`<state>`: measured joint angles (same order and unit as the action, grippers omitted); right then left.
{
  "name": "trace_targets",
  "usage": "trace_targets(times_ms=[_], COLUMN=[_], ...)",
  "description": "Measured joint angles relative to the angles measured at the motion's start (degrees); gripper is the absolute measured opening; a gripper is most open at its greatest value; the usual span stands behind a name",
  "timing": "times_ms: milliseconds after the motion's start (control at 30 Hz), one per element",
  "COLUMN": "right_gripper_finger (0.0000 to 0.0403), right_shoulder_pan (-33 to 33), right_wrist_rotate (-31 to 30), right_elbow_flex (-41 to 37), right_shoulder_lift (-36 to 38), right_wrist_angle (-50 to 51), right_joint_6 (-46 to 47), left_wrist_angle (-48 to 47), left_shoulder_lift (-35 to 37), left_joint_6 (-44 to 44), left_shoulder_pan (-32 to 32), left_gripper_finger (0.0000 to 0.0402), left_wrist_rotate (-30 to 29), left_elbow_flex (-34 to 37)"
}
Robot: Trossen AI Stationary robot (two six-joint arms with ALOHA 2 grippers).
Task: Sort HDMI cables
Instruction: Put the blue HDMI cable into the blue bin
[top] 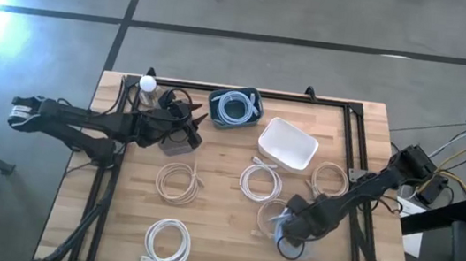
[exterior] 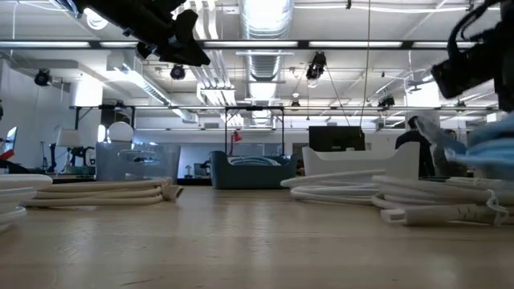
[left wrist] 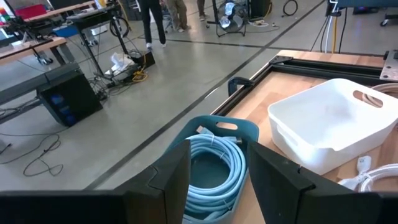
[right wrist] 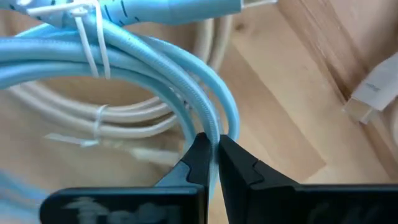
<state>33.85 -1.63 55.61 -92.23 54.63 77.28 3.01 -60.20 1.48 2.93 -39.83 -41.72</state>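
My right gripper [top: 290, 233] points down at the table's near right and is shut on a light blue HDMI cable coil [right wrist: 124, 68]. That coil lies over a cream coil [right wrist: 124, 124]. My left gripper [left wrist: 217, 186] hangs open above the table's far middle. It is left of a blue bin [top: 234, 108] that holds another light blue coil [left wrist: 211, 165]. More coils lie flat on the table: a beige one [top: 179, 182], a white one [top: 168, 241], a white one [top: 259, 183] and a beige one [top: 330, 178]. My right gripper pinches a few strands of the light blue coil's ring [right wrist: 210, 121] between its two fingertips [right wrist: 198, 158]. The fingers come from above, pointing down, and lie across the strands. The rest of the coil spreads over the cream coil; whether it is lifted clear I cannot tell.
An empty white bin [top: 287, 143] stands right of the blue bin. A black frame [top: 353, 132] runs along the table's far and right sides. A white ball [top: 147, 83] sits at the far left corner. A white plug end [right wrist: 373, 93] lies close to the held coil.
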Motion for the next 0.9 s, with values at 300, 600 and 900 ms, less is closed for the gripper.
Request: trace_targets(times_ms=[300, 600, 900], right_gripper_finger=[0.0014, 0.0013, 0.0013], right_shoulder_pan=[0.0, -2.66, -10.93], right_wrist_rotate=[-15.2, -35.6, -56.72], right_elbow_flex=[11.25, 14.46, 14.45], right_shoulder_lift=[0.0, 0.13, 0.15], right_wrist_angle=[5.53, 5.75, 5.27], right_joint_6=[-8.48, -20.88, -23.58], left_wrist_angle=[-0.03, -0.28, -0.26], left_shoulder_lift=[0.02, 0.02, 0.02], left_joint_6=[0.52, 1.65, 2.04], left_shoulder_pan=[-0.01, -0.01, -0.01], left_gripper_finger=[0.0163, 0.0163, 0.0163], left_wrist_rotate=[0.04, 2.85, 2.93], left_elbow_flex=[0.6, 0.73, 0.73])
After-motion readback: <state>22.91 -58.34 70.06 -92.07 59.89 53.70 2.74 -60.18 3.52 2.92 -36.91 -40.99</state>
